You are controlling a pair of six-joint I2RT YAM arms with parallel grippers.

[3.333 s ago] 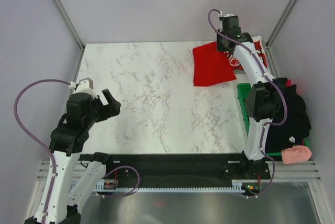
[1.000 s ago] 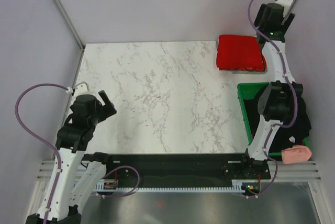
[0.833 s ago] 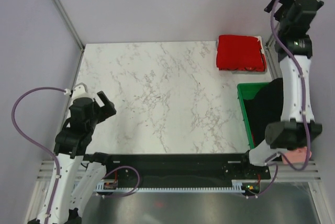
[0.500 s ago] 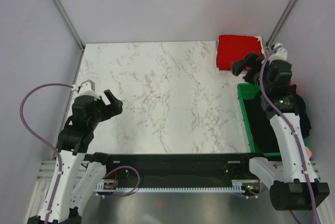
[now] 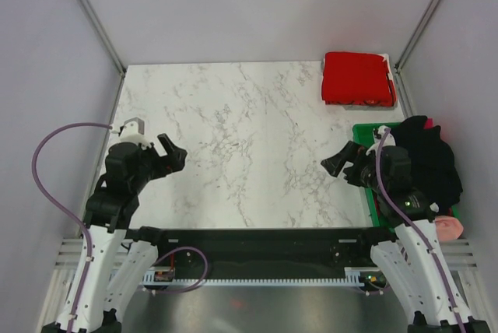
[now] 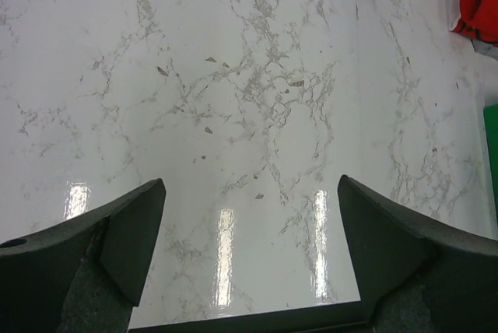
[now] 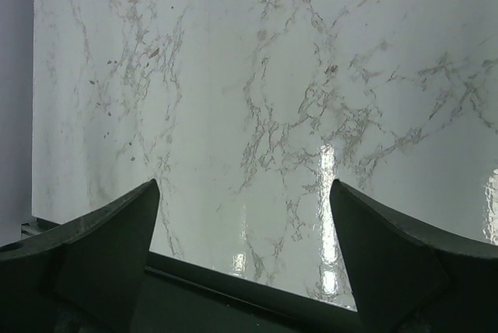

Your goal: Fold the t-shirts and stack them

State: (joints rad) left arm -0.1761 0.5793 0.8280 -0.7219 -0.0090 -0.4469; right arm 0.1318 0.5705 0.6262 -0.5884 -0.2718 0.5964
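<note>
The t-shirts [image 5: 356, 77] lie folded in a small red stack at the table's back right corner. The plain red one is on top, and a strip with white shows along its right edge. A corner of the red cloth [image 6: 478, 0] also shows at the top right of the left wrist view. My left gripper [image 5: 173, 154] hovers open over the near left of the marble table, far from the stack. Over the near right, my right gripper [image 5: 336, 163] is open and points left. Nothing is between the fingers [image 6: 134, 230] of the left gripper or the fingers [image 7: 117, 232] of the right.
A green bin [image 5: 360, 146] stands along the table's right edge with dark clothes [image 5: 429, 163] heaped in it and something pink [image 5: 447, 229] at its near end. Its green edge [image 6: 492, 140] shows in the left wrist view. Grey walls close in the table.
The plain red shirt went from left of the corner onto the stack. My right arm then swung from the back right corner to the near right, beside the bin. My left gripper barely shifted.
</note>
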